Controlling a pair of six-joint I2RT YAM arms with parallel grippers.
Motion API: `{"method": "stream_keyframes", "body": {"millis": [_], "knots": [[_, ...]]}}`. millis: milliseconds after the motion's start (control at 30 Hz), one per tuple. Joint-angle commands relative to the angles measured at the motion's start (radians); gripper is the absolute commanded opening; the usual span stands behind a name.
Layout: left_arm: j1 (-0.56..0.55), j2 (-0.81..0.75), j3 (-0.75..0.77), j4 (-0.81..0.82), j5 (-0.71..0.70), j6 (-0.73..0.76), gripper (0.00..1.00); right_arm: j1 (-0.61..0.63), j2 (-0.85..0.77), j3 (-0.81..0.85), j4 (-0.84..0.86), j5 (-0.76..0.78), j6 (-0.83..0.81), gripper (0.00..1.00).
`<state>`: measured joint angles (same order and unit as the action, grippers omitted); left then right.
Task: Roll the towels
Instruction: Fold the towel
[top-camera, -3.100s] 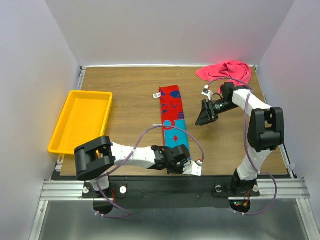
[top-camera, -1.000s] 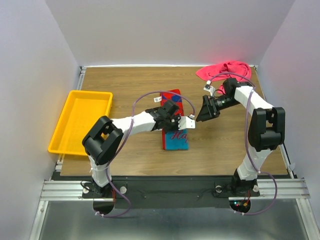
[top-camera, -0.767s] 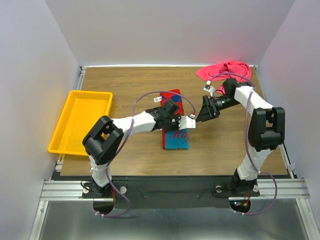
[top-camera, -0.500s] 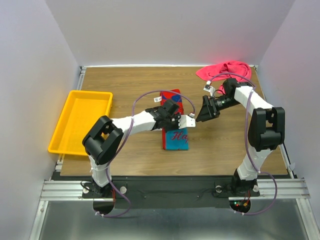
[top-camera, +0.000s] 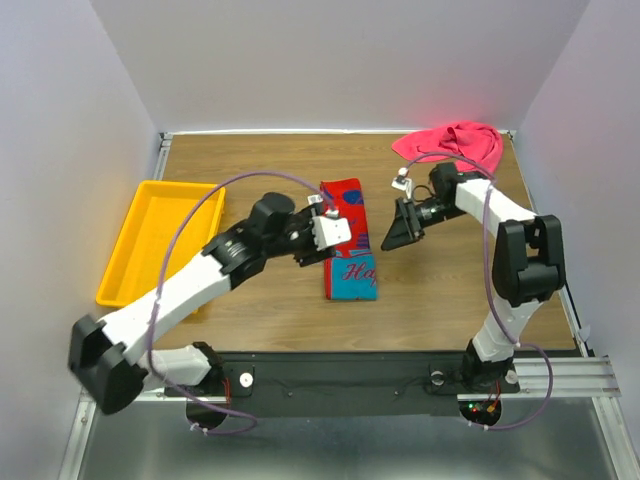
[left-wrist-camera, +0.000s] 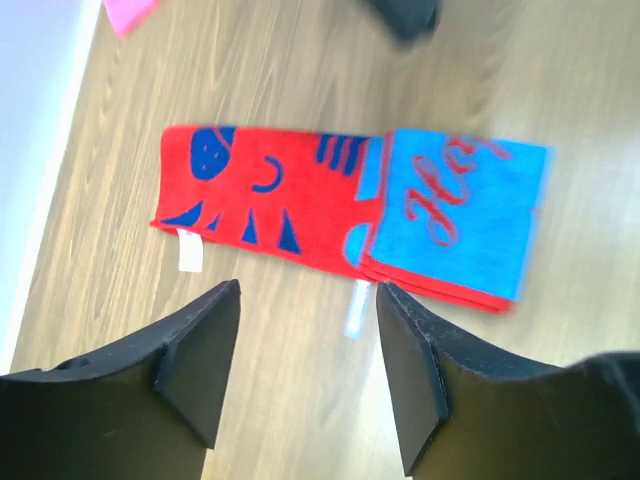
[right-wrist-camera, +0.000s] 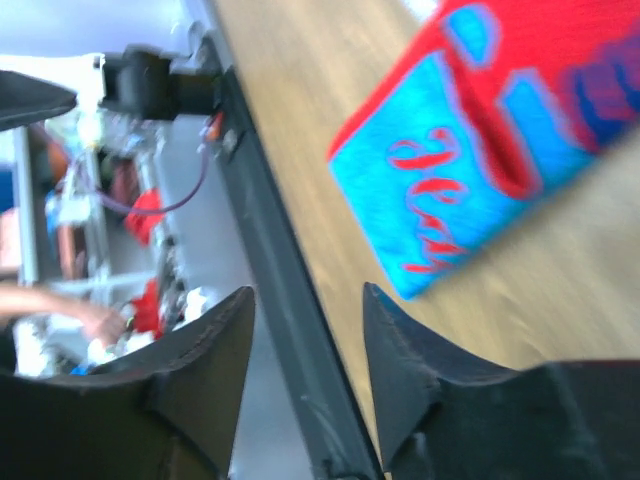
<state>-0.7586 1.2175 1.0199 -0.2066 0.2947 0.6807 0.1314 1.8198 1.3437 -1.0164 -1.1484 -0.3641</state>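
The patterned towel (top-camera: 349, 243) lies mid-table, folded over on itself, its teal half (top-camera: 351, 277) on top at the near end and its red end (top-camera: 341, 199) farther back. In the left wrist view the patterned towel (left-wrist-camera: 300, 195) lies flat just beyond the fingertips. My left gripper (top-camera: 312, 250) hovers to its left, open and holding nothing. My right gripper (top-camera: 392, 238) hangs just right of the towel, jaws apart and empty. The right wrist view shows the teal fold (right-wrist-camera: 480, 170) up ahead. The pink-red towel (top-camera: 455, 140) sits bunched in the back right corner.
A yellow tray (top-camera: 160, 240) stands at the table's left side. The table's near edge and black rail (right-wrist-camera: 280, 300) run past my right gripper's fingers in the right wrist view. Cables loop above both arms.
My left gripper has opened, let go of the folded towel and drawn back to the left. My right gripper has barely moved, and its jaws have narrowed.
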Motion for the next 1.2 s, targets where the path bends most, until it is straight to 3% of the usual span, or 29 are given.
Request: {"method": "stream_keyframes", "body": {"millis": [0,200,300,500,933,1033,1167], "knots": [[-0.007,-0.107,-0.130,0.024,0.067,-0.055,0.69,0.106,0.041,-0.028,0.142,-0.097,0.079,0.49],[-0.027,-0.139,-0.259,0.058,0.077,0.002,0.73,0.166,0.214,0.011,0.223,-0.125,0.138,0.45],[-0.135,-0.135,-0.331,0.119,-0.006,0.059,0.73,0.168,0.308,0.028,0.255,-0.091,0.157,0.43],[-0.264,-0.006,-0.366,0.272,-0.132,0.062,0.74,0.171,0.303,-0.072,0.452,0.067,0.330,0.44],[-0.355,0.260,-0.336,0.472,-0.319,0.128,0.79,0.172,0.303,-0.098,0.506,0.153,0.402,0.53],[-0.355,0.296,-0.337,0.487,-0.339,0.138,0.75,0.172,0.299,-0.098,0.506,0.150,0.407,0.56],[-0.355,0.364,-0.325,0.487,-0.368,0.120,0.63,0.172,0.273,-0.086,0.504,0.162,0.424,0.66]]}}
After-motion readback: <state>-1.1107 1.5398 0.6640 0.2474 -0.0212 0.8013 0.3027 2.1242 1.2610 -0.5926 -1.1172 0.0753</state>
